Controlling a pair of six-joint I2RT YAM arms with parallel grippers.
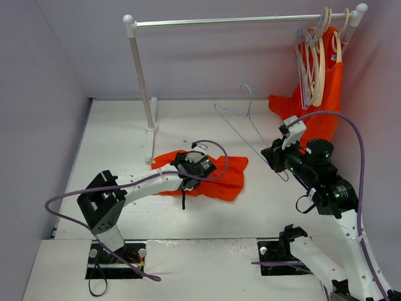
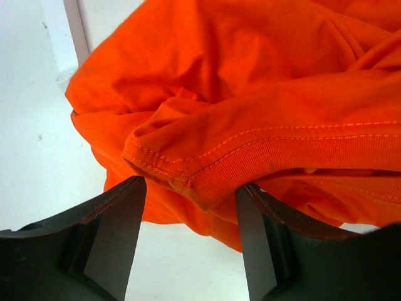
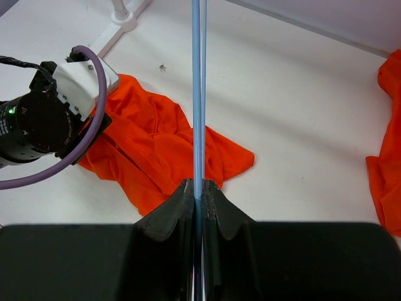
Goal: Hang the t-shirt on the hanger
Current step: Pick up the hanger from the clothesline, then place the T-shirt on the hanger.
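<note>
White garment rail [image 1: 238,21] at back, cream hangers [image 1: 322,66] at its right end, orange garment [image 1: 332,94] behind them

I see the t-shirt [image 2: 250,75]: orange, crumpled in a low heap on the surface [image 1: 125,144], right under my left gripper [image 2: 191,188]. Its ribbed, stitched edge sits between the spread fingers, not pinched. The hanger [image 3: 198,94] is thin pale blue wire, clamped in my right gripper [image 3: 199,188] and running straight out ahead of it.
</note>
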